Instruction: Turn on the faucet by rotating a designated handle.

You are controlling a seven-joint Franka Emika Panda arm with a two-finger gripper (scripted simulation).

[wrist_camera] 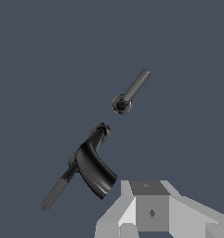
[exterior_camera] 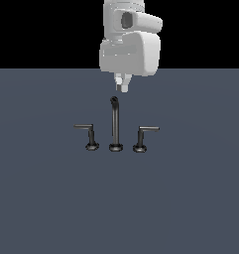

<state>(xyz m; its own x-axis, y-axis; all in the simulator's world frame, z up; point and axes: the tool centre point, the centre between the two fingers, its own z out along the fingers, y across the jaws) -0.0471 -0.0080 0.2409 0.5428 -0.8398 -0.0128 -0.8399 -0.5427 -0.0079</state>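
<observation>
The dark metal faucet stands on the grey floor in the exterior view. Its tall thin spout (exterior_camera: 114, 124) is in the middle. The designated handle (exterior_camera: 145, 136) stands on the exterior view's right, bar pointing right. The twin lever (exterior_camera: 88, 135) on the left points left. My gripper (exterior_camera: 122, 86) hangs above and behind the spout tip, touching nothing, its fingers close together and holding nothing. In the wrist view the spout (wrist_camera: 94, 163) shows from above between two levers (wrist_camera: 130, 92) (wrist_camera: 57, 189). I cannot tell which of them is the designated one. The gripper (wrist_camera: 149, 210) is apart from all of them.
A flat grey floor (exterior_camera: 190, 208) surrounds the faucet. The white arm body (exterior_camera: 130, 47) rises behind it against a black background.
</observation>
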